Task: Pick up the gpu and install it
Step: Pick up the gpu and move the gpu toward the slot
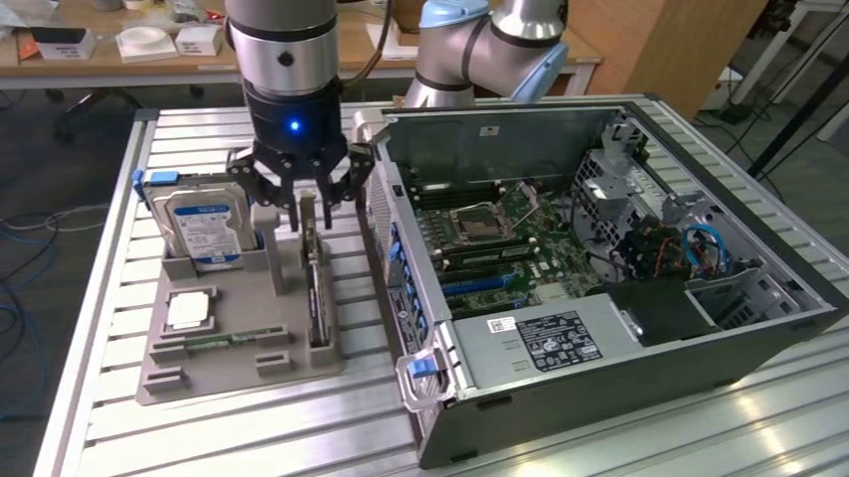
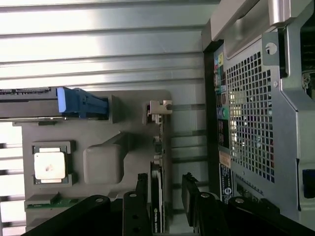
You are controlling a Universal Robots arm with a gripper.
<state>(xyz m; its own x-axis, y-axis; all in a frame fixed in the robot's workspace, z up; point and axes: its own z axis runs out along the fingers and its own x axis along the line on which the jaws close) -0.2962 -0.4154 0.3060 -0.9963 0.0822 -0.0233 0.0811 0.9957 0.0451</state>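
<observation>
- The robot arm's black hand [image 1: 308, 204] [image 2: 165, 189] hangs low over a grey moulded tray [image 1: 199, 383] [image 2: 128, 123] that sits on the ribbed aluminium worktop [image 1: 113, 298].
- The hand is spread fairly wide. Its fingers [image 2: 142, 196] straddle the card, one on each side, and in the wrist view a gap shows between the card and the finger on the case side, so nothing is clamped.
- The gpu [image 1: 316, 288] [image 2: 156, 209], a thin, long dark circuit card with a silvery metal end bracket [image 2: 158, 109], stands on its long edge in a slot of the tray. This is the slot closest to the computer case.
- A silver hard drive with a blue label [image 1: 202, 227] [image 2: 29, 103] stands upright in another slot of the tray, on the exterior view's left of the card.
- A square silver processor chip [image 1: 190, 311] [image 2: 49, 166] lies flat in a tray pocket, with a small green memory stick [image 1: 219, 341] [image 2: 47, 200] just beside it.
- The dark computer case [image 1: 637, 368] [image 2: 256, 108] lies on its side just beside the tray. Its open side faces up, showing the green motherboard [image 1: 518, 248].
</observation>
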